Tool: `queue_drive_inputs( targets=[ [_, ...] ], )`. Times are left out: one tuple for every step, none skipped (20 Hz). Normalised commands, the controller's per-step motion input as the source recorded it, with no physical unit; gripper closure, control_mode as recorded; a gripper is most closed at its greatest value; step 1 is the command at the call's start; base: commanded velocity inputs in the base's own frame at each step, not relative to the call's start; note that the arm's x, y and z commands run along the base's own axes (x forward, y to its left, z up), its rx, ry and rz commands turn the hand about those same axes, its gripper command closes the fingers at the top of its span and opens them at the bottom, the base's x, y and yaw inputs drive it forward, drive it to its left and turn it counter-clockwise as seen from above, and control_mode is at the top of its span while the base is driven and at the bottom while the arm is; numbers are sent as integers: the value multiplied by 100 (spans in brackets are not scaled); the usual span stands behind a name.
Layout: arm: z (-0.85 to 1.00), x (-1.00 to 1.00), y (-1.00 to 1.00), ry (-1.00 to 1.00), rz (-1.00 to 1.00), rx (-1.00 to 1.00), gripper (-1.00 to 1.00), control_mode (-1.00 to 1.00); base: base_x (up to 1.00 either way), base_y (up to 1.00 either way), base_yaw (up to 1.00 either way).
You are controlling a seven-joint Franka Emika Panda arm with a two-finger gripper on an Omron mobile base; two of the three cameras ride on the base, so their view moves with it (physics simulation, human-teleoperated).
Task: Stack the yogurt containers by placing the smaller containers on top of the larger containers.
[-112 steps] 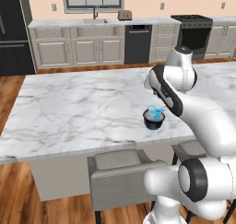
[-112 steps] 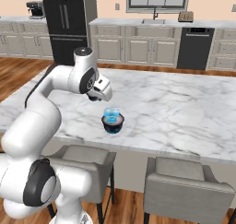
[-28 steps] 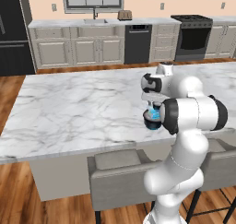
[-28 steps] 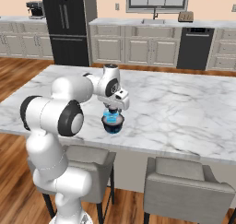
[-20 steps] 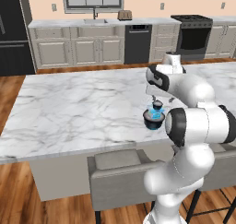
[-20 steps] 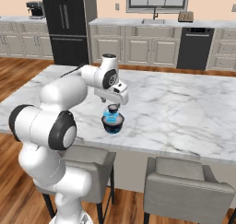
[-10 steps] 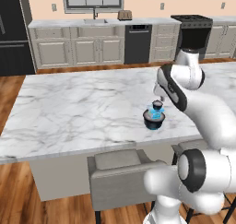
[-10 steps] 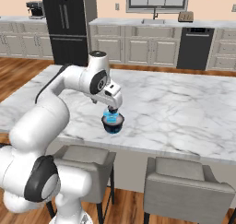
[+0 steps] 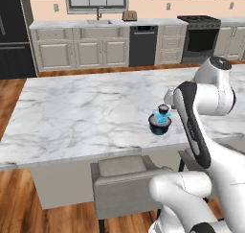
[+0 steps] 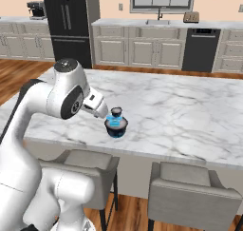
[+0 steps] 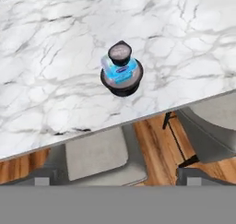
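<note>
A three-tier stack is seen on the marble counter (image 9: 72, 112), close to its near edge and above the grey stools. At the bottom sits the wide dark tub (image 9: 159, 126), which gives the broadest footing. The translucent blue cup (image 11: 119, 70) rests on the tub's pale top, and the tiny dark cup (image 11: 120, 52) is set on the blue cup as the uppermost piece. The order runs from widest to narrowest, so each container is carried by one larger than itself, as the task asks.

In the hand view the blue cup and the tiny cup appear slightly off the tub's centre, shifted toward the far side, yet both lie within the rim below them and the stack looks upright. Whether the small cups are seated flat cannot be told at this size.

The end effector (image 10: 99, 107) is seen in the right base view just beside the stack, on its left, apart from all three containers. It is released, its jaws spread wide, and nothing is grasped. From the hand view the stack is looked down on from some way off, with no fingertip near it.

The stacking is judged complete or nearly so; a careless sweep of the arm past the stack would be the main risk.
</note>
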Motion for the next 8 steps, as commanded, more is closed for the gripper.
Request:
queue_drive_inputs(
  targets=[
    [49, -100, 34, -33, 4, -6, -100, -100, 0, 0, 0],
    [50, -100, 31, -33, 4, -5, -100, -100, 0, 0, 0],
    [46, -100, 31, -33, 4, -6, -100, -100, 0, 0, 0],
    [50, -100, 29, -31, 4, -5, -100, -100, 0, 0, 0],
    [46, -100, 27, -30, 4, -6, -100, -100, 0, 0, 0],
    [44, -100, 26, -26, 4, -6, -100, -100, 0, 0, 0],
    [44, -100, 26, -25, 3, -5, -100, -100, 0, 0, 0],
    [45, -97, 23, -23, 3, -5, -100, -100, 0, 0, 0]
  ],
)
